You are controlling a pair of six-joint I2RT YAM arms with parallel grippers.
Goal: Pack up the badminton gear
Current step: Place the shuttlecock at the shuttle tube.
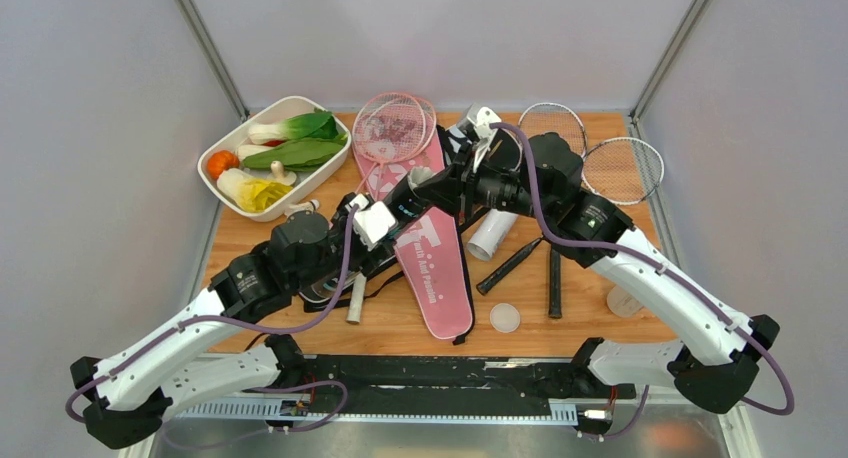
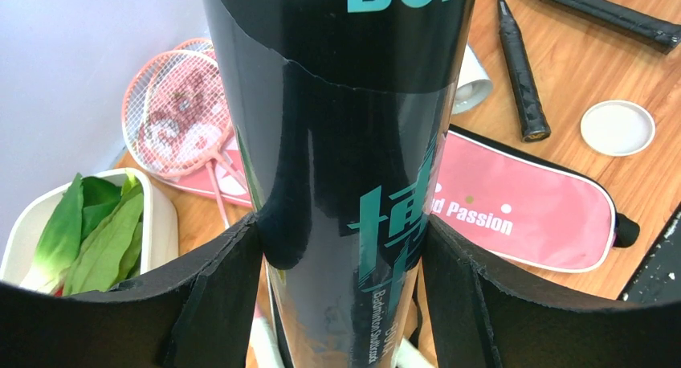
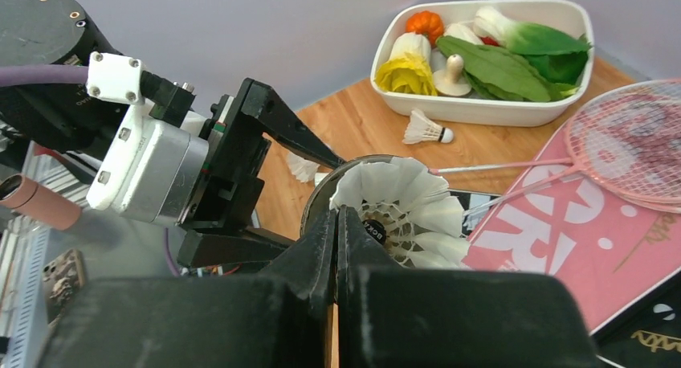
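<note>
Roughly early-mid: shuttle loading in hand, nothing bagged yet.

Counts, big to small, top view unless noted: pink cover x1, flat at frame centre, no racket inside (dark piece at lower right of R wrist view may be a 2nd, can't tell). Pink rackets x2, heads overlapped, upper centre, on the cover's top end. Silver rackets x2, upper right, on bare table. Tubes x2: black tube clamped in L gripper, mid-frame in L wrist view; white tube loose at centre. Shuttles x3, R wrist view: seated shuttlecock in the black tube's mouth, R gripper jaws together, tips at its skirt (feather pinched or not, can't tell); loose shuttlecocks x2, one beside the dish, one at centre-left. Lid x1, lower centre. Left, my est.: 2 shuttles, capping, all 4 rackets.
</note>
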